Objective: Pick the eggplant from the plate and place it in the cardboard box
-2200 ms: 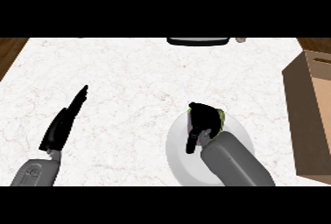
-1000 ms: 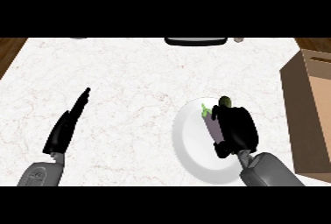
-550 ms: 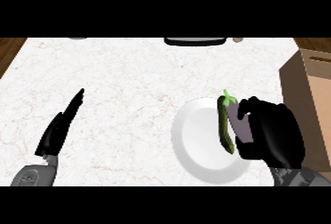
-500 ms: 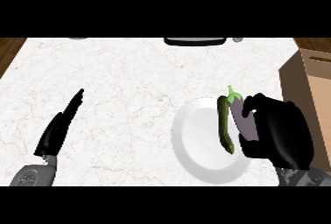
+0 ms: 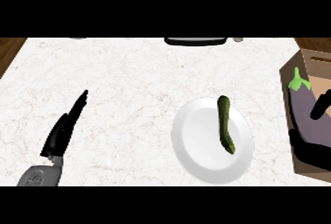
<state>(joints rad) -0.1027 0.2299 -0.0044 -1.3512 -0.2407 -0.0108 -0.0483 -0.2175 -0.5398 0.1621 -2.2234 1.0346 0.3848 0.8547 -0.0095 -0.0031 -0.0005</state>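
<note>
At the view's right edge the right hand (image 5: 314, 153) curls its fingers (image 5: 321, 104) round the purple eggplant (image 5: 302, 114) - green stem pointing away - over the open cardboard box (image 5: 311, 60). A long green vegetable (image 5: 225, 124) lies on the white plate (image 5: 199, 151). The left hand (image 5: 63, 131) is held edge-on above the marble tabletop (image 5: 129, 83), fingers straight.

You're looking down at a kitchen: a white marbled countertop (image 5: 129, 87) is filling the frame, a white plate (image 5: 200, 153) is holding a green cucumber (image 5: 226, 127) right of centre, and a purple eggplant (image 5: 302, 111) is showing at the right edge.
</note>
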